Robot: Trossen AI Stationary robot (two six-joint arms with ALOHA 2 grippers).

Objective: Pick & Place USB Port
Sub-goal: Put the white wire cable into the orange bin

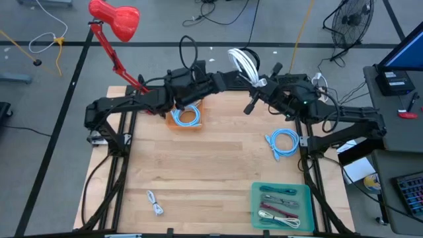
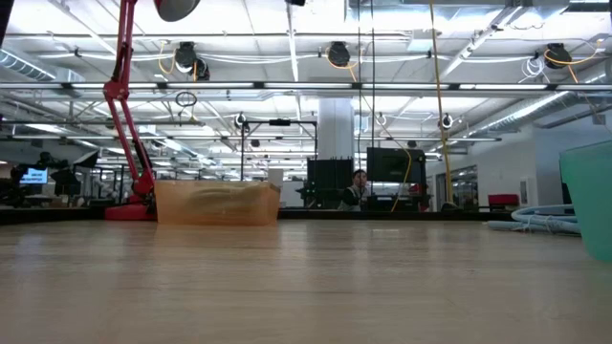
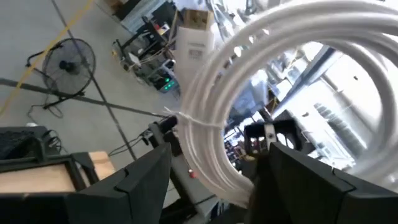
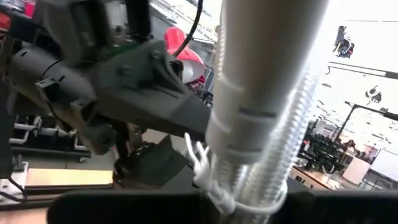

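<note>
The right hand (image 1: 259, 84) is pinched shut on a coil of white cable (image 1: 243, 64), held up high over the far middle of the counter (image 1: 211, 165). The left hand (image 1: 228, 79) sits just beside the coil, spread wide. I think this is a pass between hands, so the left should close on the bundle before the right lets go. The cable is braided, round and bendy, tied in loops. An orange tray (image 1: 188, 122) with blue cable lies below.

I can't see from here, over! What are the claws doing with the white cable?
Right claw shut on white cable coil, high over the table's back edge. Left claw open around the coil. Nothing in the way.
</note>
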